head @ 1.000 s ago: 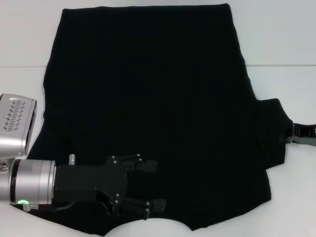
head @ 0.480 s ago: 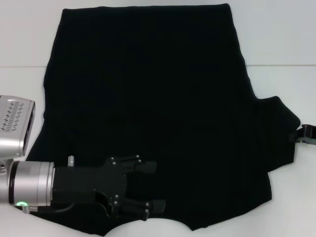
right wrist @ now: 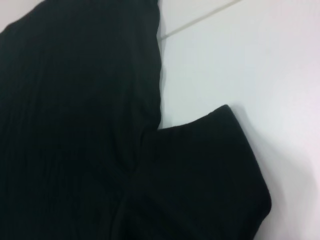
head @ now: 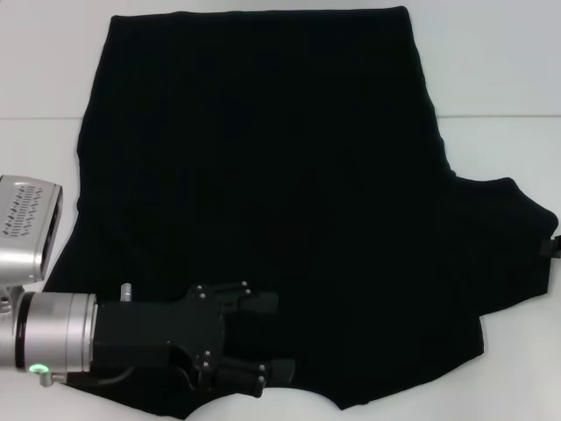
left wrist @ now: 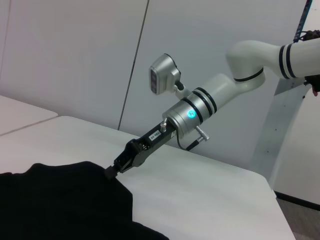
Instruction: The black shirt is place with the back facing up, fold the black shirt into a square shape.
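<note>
The black shirt (head: 263,175) lies spread flat on the white table, plain side up. My left gripper (head: 279,338) hovers open over its near left part, one finger (head: 259,301) farther away and the other nearer. My right gripper (head: 554,247) barely shows at the right edge of the head view. In the left wrist view that right gripper (left wrist: 111,171) is shut on the tip of the shirt's sleeve (left wrist: 75,185), which is drawn out sideways. The right wrist view shows the sleeve (right wrist: 200,170) lying flat beside the shirt's body (right wrist: 75,110).
The white table (head: 500,61) has a seam line (head: 500,116) running across it. Bare tabletop lies to the right of the shirt (left wrist: 210,195). Grey wall panels (left wrist: 75,50) stand behind the table's far side.
My right gripper has moved right, nearly out of the head view, pulling the sleeve out wider and flatter. The left gripper has stayed in about the same place.
</note>
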Controlling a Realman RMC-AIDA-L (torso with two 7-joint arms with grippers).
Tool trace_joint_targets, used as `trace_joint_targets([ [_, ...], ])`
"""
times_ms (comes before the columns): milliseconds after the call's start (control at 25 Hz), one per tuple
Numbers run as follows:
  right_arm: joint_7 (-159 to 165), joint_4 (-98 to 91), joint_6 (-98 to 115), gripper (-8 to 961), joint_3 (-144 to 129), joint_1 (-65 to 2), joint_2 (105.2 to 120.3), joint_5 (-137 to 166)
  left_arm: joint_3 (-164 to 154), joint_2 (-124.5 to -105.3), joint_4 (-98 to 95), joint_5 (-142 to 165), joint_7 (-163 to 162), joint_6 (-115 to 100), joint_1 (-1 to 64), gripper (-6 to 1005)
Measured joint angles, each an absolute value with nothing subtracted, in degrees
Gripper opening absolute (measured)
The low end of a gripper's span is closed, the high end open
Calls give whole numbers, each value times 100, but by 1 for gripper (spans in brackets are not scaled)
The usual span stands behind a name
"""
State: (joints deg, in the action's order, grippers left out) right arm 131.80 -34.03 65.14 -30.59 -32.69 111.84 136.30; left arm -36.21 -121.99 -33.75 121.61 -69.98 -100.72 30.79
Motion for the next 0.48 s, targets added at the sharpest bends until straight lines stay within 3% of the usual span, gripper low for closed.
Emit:
trace_joint_targets([
  [480,13025,-3421,6553,1,-2751,-3120,11197,13622,-3621,-12208,-3371,12178,-7022,-10089,3066,932],
])
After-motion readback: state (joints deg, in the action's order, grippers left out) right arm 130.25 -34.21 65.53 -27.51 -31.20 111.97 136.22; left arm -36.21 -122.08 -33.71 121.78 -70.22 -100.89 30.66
